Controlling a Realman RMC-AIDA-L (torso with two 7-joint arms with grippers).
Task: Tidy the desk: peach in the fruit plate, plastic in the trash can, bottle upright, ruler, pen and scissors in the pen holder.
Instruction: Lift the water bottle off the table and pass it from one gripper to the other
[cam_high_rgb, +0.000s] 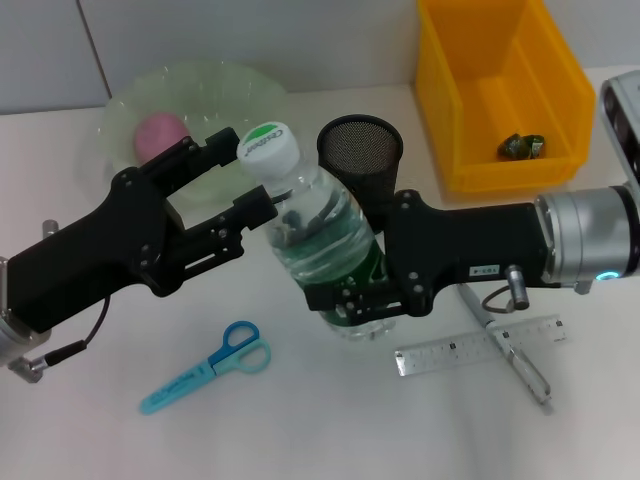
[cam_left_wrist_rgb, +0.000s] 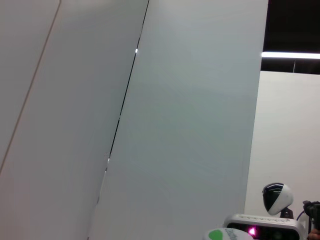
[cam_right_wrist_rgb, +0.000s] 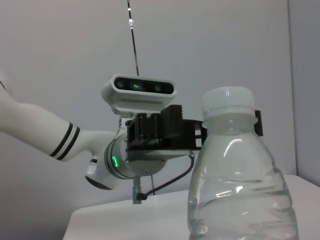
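Head view shows the right gripper (cam_high_rgb: 345, 300) clamped on the lower body of the water bottle (cam_high_rgb: 320, 235), which is held in the air above the middle of the white table (cam_high_rgb: 330, 430), its white cap with a green label tipped slightly toward 11 o'clock. The left gripper (cam_high_rgb: 245, 175) comes in from 9 o'clock with its fingers spread on either side of the bottle's neck and cap; one finger lies beside the cap and the other reaches the shoulder of the bottle, though whether they press on it cannot be told.

Just behind the bottle, at 12 o'clock, stands the black mesh pen holder (cam_high_rgb: 360, 150). At 10 o'clock from the bottle sits the pale green fruit plate (cam_high_rgb: 215, 85), with the pink peach (cam_high_rgb: 160, 132) lying in it. At 2 o'clock is the yellow trash can (cam_high_rgb: 500, 90), holding a crumpled piece of dark green plastic (cam_high_rgb: 522, 146).

On the table at 7 o'clock from the bottle lie the blue scissors (cam_high_rgb: 205, 367). At 4 o'clock the clear ruler (cam_high_rgb: 480, 345) lies flat, and the silver pen (cam_high_rgb: 505, 345) lies across it.

Right wrist view shows the bottle close up, upright, with the left gripper behind its neck (cam_right_wrist_rgb: 165, 132).
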